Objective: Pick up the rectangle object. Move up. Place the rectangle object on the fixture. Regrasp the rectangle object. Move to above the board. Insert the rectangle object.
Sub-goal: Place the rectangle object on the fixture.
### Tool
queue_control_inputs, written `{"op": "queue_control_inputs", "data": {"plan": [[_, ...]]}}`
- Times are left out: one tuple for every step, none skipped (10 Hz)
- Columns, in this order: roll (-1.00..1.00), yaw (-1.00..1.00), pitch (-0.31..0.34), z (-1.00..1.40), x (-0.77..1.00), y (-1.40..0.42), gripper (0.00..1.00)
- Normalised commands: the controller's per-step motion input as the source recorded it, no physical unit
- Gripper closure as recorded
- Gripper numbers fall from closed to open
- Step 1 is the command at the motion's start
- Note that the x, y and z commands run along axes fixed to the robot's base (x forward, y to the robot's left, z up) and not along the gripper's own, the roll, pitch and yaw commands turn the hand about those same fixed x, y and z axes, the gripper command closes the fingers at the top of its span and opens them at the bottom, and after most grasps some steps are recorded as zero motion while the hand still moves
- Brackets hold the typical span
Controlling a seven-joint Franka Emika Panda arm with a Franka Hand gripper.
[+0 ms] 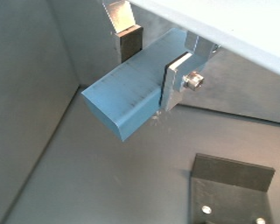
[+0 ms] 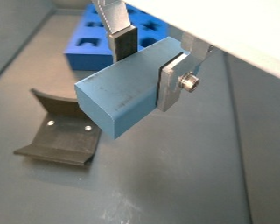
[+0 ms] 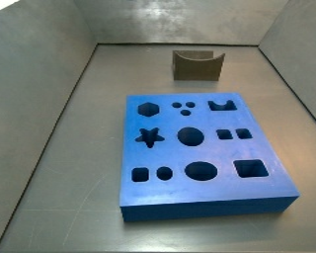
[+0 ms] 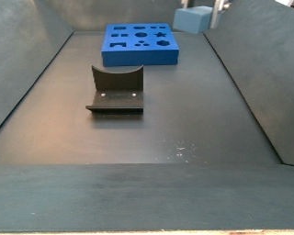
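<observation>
**Block's up in the air, board holes and the fixture notch all empty**

The gripper (image 2: 149, 59) is clamped on the rectangle object (image 2: 122, 98), with the flat silver fingers (image 2: 171, 81) pressed on opposite sides of it. In both wrist views the light blue-grey block pokes out well past the fingers and hangs clear of the dark floor (image 2: 166, 184), touching nothing but the pads. Same story in the other wrist picture: gripper (image 1: 150, 54), block (image 1: 127, 98) sandwiched between the plates.

In a side view the block (image 4: 194, 18) shows up near the top edge of the frame, raised above the far right corner of the board (image 4: 140, 44); only a bit of the gripper is visible there.

The board (image 3: 201, 152) lies flat on the floor, and every shaped hole I can see (star, hexagon, circles, squares) has nothing in it. The fixture (image 4: 117, 89) sits on the floor well apart from the board, closer to that camera, and its notch holds nothing. In the other side picture the fixture (image 3: 197, 65) is up by the back wall (image 3: 174, 20), beyond the board, also with nothing in it. In the wrist views it sits on the floor below the held block (image 2: 60, 131).
</observation>
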Motion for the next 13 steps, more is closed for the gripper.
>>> {"op": "queue_control_inputs", "data": {"plan": [[-0.85,1.0,0.112,-0.13,1.0,-0.04,1.0],[-0.89,1.0,0.127,-0.12,1.0,-0.03,1.0],[-0.95,1.0,0.158,-0.11,1.0,-0.02,1.0],[-0.99,1.0,0.178,-0.1,1.0,-0.02,1.0],[-1.0,0.92,0.22,-0.09,1.0,-0.01,1.0],[-1.0,0.85,0.26,-0.08,1.0,0.0,1.0],[-1.0,0.78,0.306,-0.07,1.0,0.0,1.0],[-1.0,0.67,0.374,-0.06,1.0,0.01,1.0],[-1.0,0.59,0.42,-0.06,1.0,0.02,1.0],[-1.0,0.51,0.469,-0.05,1.0,0.03,1.0],[-1.0,0.4,0.551,-0.04,1.0,0.03,1.0],[-1.0,0.3,0.611,-0.04,1.0,0.04,1.0],[-1.0,0.19,0.677,-0.04,1.0,0.04,1.0]]}}
